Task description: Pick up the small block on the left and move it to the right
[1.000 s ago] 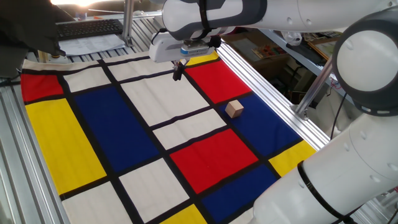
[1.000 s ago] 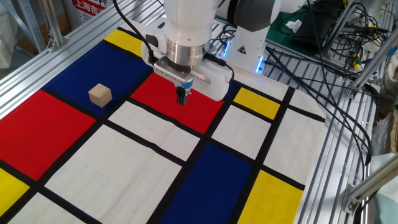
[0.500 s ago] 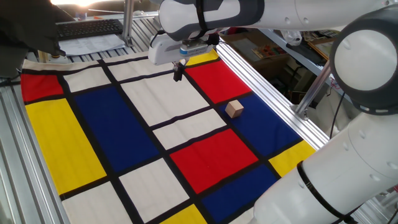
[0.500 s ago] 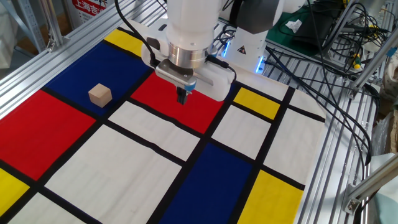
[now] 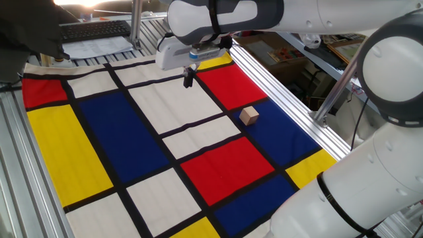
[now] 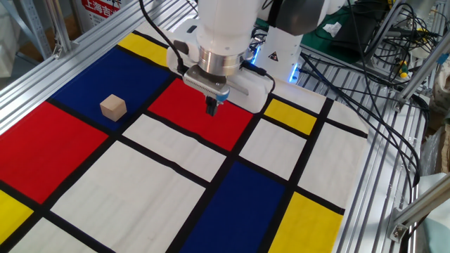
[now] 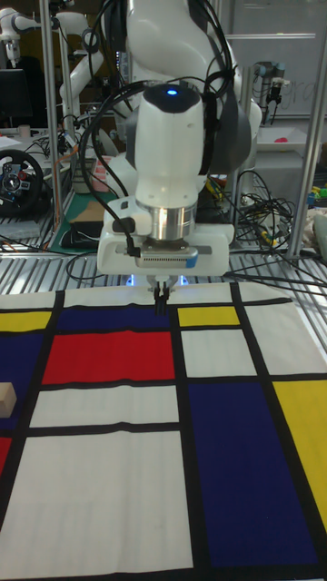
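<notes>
The small block (image 5: pixel 249 116) is a light tan wooden cube resting on a blue panel of the patterned cloth, beside a red panel. It also shows as the small block (image 6: pixel 112 107) and, cut by the left edge, the small block (image 7: pixel 6 398). My gripper (image 5: pixel 188 79) hangs above the cloth, well away from the block, over a red panel in the other fixed view (image 6: pixel 211 108). In the tall fixed view the gripper (image 7: pixel 160 300) points straight down. Its fingers are pressed together with nothing between them.
The cloth (image 5: pixel 132 145) of red, blue, yellow and white panels covers the table, framed by aluminium rails (image 5: pixel 284 99). A keyboard and papers (image 5: pixel 92 33) lie beyond the far edge. Cables and a rack (image 6: pixel 394 84) crowd one side. The robot base (image 6: pixel 281 49) stands at the cloth's end.
The gripper has drifted slightly away from the block and a little higher, still shut. The block has not moved.
</notes>
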{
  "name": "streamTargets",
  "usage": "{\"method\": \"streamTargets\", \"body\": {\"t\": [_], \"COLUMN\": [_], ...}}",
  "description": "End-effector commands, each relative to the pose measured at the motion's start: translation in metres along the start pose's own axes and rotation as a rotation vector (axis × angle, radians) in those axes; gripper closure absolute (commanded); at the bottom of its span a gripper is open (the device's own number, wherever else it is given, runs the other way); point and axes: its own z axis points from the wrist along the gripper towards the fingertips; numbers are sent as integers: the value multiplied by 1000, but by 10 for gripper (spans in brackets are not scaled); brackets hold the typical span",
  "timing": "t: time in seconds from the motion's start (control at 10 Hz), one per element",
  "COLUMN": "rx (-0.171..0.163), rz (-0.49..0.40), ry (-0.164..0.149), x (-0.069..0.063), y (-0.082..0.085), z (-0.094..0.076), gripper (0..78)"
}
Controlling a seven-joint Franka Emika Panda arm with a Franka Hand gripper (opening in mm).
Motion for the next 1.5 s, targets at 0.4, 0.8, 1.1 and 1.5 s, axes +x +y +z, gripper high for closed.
{"method": "streamTargets", "body": {"t": [0.4,0.8,1.1,1.5], "rx": [9,9,-22,-25], "rz": [-2,-21,-37,-22], "ry": [-2,-33,-24,-13], "x": [-2,-22,-37,-16], "y": [0,-31,-68,-112], "z": [1,23,42,49], "gripper": [776,776,776,776]}}
